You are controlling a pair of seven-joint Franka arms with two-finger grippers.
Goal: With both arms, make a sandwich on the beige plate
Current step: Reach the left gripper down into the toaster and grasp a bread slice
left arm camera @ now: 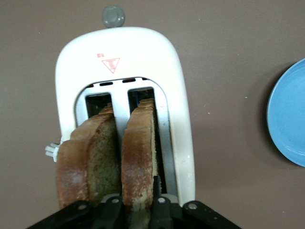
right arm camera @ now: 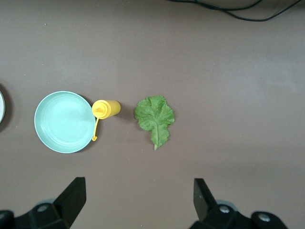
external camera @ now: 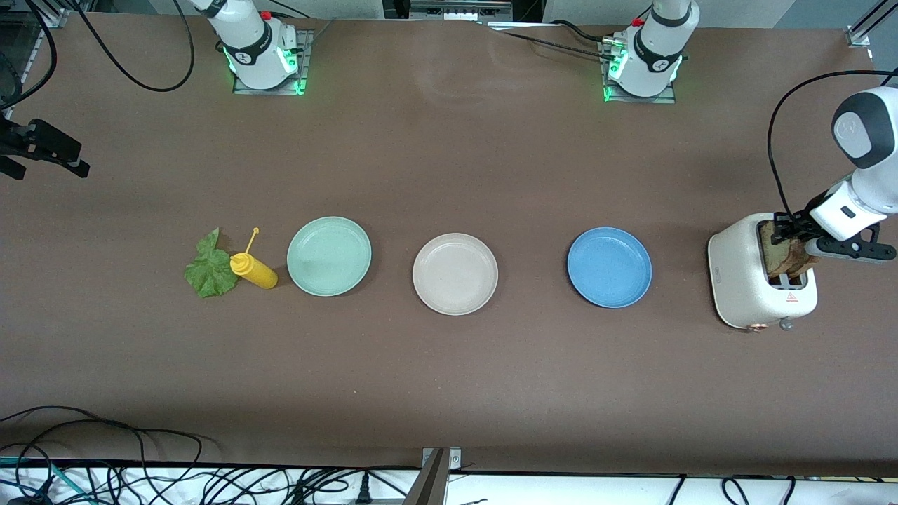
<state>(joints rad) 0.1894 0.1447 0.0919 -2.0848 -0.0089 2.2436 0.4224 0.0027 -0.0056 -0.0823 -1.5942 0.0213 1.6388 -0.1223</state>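
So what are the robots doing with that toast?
The left gripper has shut on a bread slice standing in the toaster, beside a second slice. The right gripper waits open, high over the lettuce leaf and yellow bottle. The beige plate, between the green and blue plates, holds nothing yet.

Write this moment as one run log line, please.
left gripper: shut on bread slice in toaster | right gripper: open, waiting above lettuce leaf | beige plate: nothing on it
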